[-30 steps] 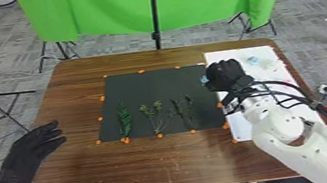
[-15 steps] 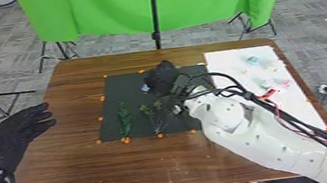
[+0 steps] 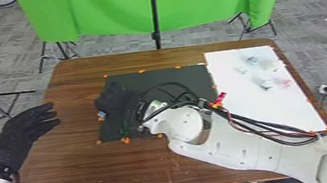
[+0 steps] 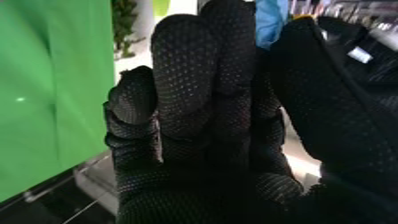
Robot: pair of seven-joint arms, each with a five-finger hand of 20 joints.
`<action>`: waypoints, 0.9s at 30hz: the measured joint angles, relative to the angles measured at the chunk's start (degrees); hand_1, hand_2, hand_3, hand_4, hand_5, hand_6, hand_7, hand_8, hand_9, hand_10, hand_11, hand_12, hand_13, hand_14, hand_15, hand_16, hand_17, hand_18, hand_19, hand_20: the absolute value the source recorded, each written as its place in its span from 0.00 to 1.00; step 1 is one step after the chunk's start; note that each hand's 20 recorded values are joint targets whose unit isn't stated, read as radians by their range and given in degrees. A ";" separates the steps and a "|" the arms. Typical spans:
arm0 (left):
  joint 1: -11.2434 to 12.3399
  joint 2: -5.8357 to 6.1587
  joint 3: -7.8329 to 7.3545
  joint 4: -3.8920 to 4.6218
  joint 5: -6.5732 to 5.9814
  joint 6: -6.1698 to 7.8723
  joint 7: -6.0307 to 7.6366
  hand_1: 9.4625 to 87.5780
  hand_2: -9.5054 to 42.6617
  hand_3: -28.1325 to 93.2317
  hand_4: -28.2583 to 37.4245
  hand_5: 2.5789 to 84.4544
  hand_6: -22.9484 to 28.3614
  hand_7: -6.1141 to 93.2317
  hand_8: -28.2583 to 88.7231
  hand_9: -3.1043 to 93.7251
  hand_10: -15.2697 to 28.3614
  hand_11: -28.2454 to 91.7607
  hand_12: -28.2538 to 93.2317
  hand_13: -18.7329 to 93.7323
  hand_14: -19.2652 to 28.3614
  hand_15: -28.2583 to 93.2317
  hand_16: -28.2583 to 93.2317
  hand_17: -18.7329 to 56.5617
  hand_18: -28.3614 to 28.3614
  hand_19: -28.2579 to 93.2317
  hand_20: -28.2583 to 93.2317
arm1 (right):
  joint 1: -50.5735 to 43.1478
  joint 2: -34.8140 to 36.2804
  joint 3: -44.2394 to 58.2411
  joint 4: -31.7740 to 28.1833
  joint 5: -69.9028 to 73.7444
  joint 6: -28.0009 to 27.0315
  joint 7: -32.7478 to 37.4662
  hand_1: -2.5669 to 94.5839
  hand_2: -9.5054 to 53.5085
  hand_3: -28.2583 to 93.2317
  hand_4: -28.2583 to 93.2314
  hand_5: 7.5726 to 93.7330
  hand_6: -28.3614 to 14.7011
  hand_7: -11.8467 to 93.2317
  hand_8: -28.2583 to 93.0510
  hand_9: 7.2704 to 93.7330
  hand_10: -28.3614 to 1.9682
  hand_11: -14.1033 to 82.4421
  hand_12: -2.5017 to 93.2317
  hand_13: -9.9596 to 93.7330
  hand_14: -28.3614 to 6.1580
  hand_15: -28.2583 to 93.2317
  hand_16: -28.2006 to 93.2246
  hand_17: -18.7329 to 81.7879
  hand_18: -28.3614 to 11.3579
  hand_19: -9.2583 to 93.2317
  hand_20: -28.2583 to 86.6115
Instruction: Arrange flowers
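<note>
Right hand (image 3: 114, 99) of yours is over the left part of the black mat in the head view, fingers curled with the thumb against them, pinching what looks like a blue bloom (image 4: 268, 24). That bloom pokes out by the hand's left edge, so my guess is you've got it gripped that way to leave one side free for laying it above the leafy stem (image 3: 124, 128). Can't tell if it touches the mat (image 3: 185, 79). Mat's probably left of centre so the arrangement can be built flat, with spare flowers (image 3: 266, 84) parked on the white sheet (image 3: 278, 110) at the right of the frame. Your left hand (image 3: 24, 131) hangs relaxed at the left, well out of the way. Bigger headache, imo: the right arm (image 3: 238, 143) and its looped cables (image 3: 174, 95) cover the mat's lower right, so watch for snagging stems there.
</note>
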 measured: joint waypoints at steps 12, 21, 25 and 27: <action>-2.26 0.55 2.11 0.85 0.04 -0.13 -0.34 0.23 0.28 0.83 0.01 0.47 0.57 0.30 0.14 0.42 0.70 0.48 0.35 0.43 0.79 0.63 0.18 0.16 0.92 0.73 0.21 | -0.25 -1.93 -2.98 4.95 -1.02 -0.26 3.99 0.51 0.00 0.90 0.00 0.70 0.69 0.57 0.14 0.91 0.82 0.33 0.46 0.84 0.83 0.66 0.52 0.51 0.29 0.89 0.65; -2.70 0.79 2.40 0.96 0.04 -0.19 -0.45 0.23 0.28 0.83 0.01 0.47 0.57 0.30 0.14 0.42 0.70 0.48 0.35 0.44 0.78 0.63 0.18 0.16 0.93 0.73 0.21 | -0.24 -2.00 -3.39 5.74 -2.81 -0.35 5.68 0.45 0.00 0.89 0.00 0.63 0.68 0.58 0.13 0.84 0.79 0.37 0.44 0.79 0.80 0.68 0.51 0.49 0.29 0.88 0.65; -2.67 0.79 2.40 0.96 0.04 -0.20 -0.45 0.23 0.28 0.83 0.01 0.47 0.57 0.30 0.14 0.42 0.70 0.48 0.35 0.43 0.78 0.63 0.18 0.16 0.92 0.73 0.21 | -0.26 -2.00 -3.32 5.71 -2.83 -0.34 6.01 0.42 0.00 0.90 0.00 0.63 0.69 0.56 0.13 0.81 0.77 0.43 0.39 0.78 0.78 0.70 0.47 0.48 0.29 0.87 0.66; -2.68 0.79 2.40 0.96 0.04 -0.22 -0.46 0.23 0.28 0.83 0.01 0.47 0.57 0.30 0.14 0.42 0.70 0.48 0.35 0.43 0.78 0.63 0.18 0.16 0.92 0.73 0.21 | -0.31 -2.00 -3.18 5.65 -2.83 -0.35 6.04 0.41 0.00 0.91 0.00 0.62 0.69 0.55 0.14 0.80 0.77 0.44 0.38 0.77 0.78 0.70 0.46 0.48 0.29 0.87 0.66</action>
